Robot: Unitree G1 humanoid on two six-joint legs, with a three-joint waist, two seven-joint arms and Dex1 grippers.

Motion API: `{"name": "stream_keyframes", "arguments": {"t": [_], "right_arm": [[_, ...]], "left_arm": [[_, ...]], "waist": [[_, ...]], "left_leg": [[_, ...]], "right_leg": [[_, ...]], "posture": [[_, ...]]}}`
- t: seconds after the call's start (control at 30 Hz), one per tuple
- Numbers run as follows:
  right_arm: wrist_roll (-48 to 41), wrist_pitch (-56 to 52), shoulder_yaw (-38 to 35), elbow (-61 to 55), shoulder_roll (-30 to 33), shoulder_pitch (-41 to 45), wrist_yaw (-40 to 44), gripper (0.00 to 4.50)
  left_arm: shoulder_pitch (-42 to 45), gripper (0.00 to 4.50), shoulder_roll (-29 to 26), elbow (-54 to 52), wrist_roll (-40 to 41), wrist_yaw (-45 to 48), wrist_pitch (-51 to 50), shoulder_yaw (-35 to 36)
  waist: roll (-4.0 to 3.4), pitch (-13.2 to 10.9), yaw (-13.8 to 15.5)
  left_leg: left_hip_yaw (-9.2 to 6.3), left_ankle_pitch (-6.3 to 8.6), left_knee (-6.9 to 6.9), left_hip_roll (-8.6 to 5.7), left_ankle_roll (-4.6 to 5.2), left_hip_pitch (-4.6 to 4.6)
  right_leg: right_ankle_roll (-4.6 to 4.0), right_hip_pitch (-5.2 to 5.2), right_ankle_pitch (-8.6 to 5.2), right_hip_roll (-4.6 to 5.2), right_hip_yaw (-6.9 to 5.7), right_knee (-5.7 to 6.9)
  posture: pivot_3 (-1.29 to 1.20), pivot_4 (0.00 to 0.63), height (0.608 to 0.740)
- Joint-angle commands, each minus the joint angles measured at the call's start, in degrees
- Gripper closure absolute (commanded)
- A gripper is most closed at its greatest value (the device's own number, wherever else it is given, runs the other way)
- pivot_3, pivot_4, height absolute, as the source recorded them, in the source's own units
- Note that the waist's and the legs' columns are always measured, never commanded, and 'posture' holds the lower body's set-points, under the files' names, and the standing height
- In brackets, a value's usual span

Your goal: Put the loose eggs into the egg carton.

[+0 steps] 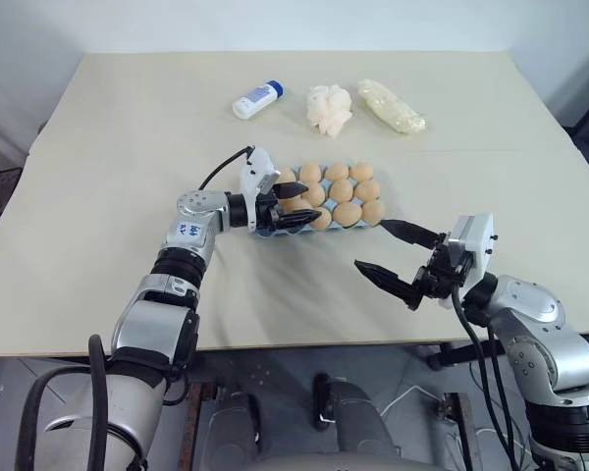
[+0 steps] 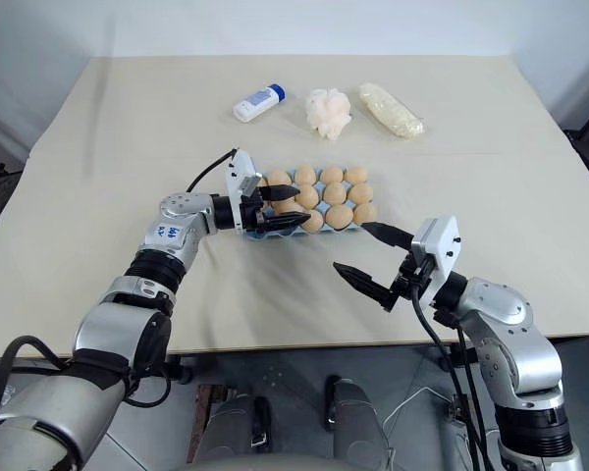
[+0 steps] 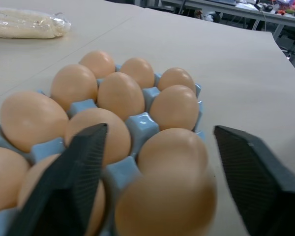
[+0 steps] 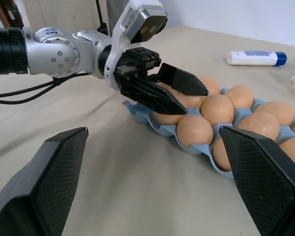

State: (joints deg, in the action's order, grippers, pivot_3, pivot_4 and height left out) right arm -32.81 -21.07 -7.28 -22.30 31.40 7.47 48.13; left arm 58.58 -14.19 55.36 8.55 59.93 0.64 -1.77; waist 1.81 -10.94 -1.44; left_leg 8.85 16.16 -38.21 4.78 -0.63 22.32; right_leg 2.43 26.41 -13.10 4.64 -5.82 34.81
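My left gripper (image 1: 287,211), jaws spread, straddles a tan egg (image 3: 169,182) in the light-blue moulded carton (image 4: 137,109); next I'd close carefully.

Light is bright, soft and even over the pale table (image 1: 128,147), with no harsh glare. Shadows are faint and short: a dim smudge lies under the left gripper (image 1: 287,214) and beside the egg carton (image 4: 206,147). In the left wrist view the nearest eggs (image 3: 167,196) and the black fingers (image 3: 83,167) are blurred, while farther eggs look sharper. The head views are crisp, with little bending at the edges.
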Motion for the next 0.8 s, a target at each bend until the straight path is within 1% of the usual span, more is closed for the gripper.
{"name": "stream_keyframes", "arguments": {"t": [0.03,0.13,0.27,0.43,0.53,0.67,0.73,0.8], "right_arm": [[-0.7,0.8,-2.0,-1.2,1.2,0.9,-0.1,0.0],[-0.5,1.0,-1.7,-0.2,1.5,1.8,0.2,0.0],[-0.6,1.8,-2.1,1.8,2.6,2.9,1.9,0.0],[-0.7,2.8,-3.2,6.6,6.6,4.5,7.2,0.0],[-0.7,3.4,-3.7,10.2,8.9,6.1,10.7,0.0],[-0.9,3.6,-3.6,12.8,10.7,7.0,14.5,0.0],[-0.6,4.3,-3.8,15.0,11.7,7.8,16.9,0.0],[-0.4,4.9,-3.9,18.2,12.7,9.4,19.4,0.0]], "left_arm": [[0.8,0.03,-0.7,-1.2,-0.6,-0.8,0.1,0.3],[0.7,0.03,-1.3,-2.8,-0.3,-1.1,0.1,0.9],[-0.2,0.03,-2.7,-9.0,2.5,-0.2,-1.7,2.9],[-6.4,0.03,-6.6,-24.8,7.2,-2.1,-10.3,6.7],[-13.9,0.03,-11.0,-35.6,9.4,-5.7,-15.8,10.4],[-21.8,0.03,-14.8,-43.5,10.9,-9.3,-20.3,13.9],[-26.9,0.03,-16.8,-46.8,11.2,-11.4,-21.9,16.5],[-32.8,0.03,-18.4,-50.5,12.1,-14.1,-23.6,20.9]], "waist": [[0.0,0.0,-0.1],[0.0,0.0,-0.1],[0.0,0.0,-0.1],[0.0,0.0,-0.2],[0.0,0.0,-0.4],[0.0,0.0,-0.1],[0.0,0.0,0.0],[0.0,0.0,0.0]], "left_leg": [[-0.03,-0.01,0.0,-0.01,0.0,0.0],[-0.13,-0.03,0.0,-0.01,0.01,-0.01],[-0.14,-0.03,0.03,-0.02,0.0,0.02],[-0.09,0.01,0.09,-0.03,-0.01,0.03],[-0.09,0.01,0.11,0.0,-0.01,-0.03],[-0.08,-0.06,0.08,0.01,-0.08,-0.11],[-0.1,-0.08,0.03,0.0,-0.09,-0.11],[-0.14,-0.08,0.03,-0.02,-0.07,-0.13]], "right_leg": [[0.0,0.0,0.0,0.0,0.01,0.0],[-0.01,0.01,-0.01,-0.01,0.02,0.0],[-0.01,0.04,0.0,-0.01,0.01,0.0],[0.01,0.06,-0.01,-0.02,0.02,0.02],[0.01,0.07,-0.02,-0.04,0.05,0.06],[-0.02,0.04,-0.03,-0.07,0.06,0.19],[-0.04,0.0,-0.02,-0.06,0.06,0.2],[-0.04,0.0,-0.02,-0.02,0.13,0.18]], "posture": [[0.0,0.15,0.74],[0.0,0.15,0.74],[0.0,0.15,0.74],[0.0,0.15,0.74],[0.0,0.15,0.74],[0.0,0.15,0.74],[0.0,0.15,0.74],[0.0,0.15,0.74]]}}
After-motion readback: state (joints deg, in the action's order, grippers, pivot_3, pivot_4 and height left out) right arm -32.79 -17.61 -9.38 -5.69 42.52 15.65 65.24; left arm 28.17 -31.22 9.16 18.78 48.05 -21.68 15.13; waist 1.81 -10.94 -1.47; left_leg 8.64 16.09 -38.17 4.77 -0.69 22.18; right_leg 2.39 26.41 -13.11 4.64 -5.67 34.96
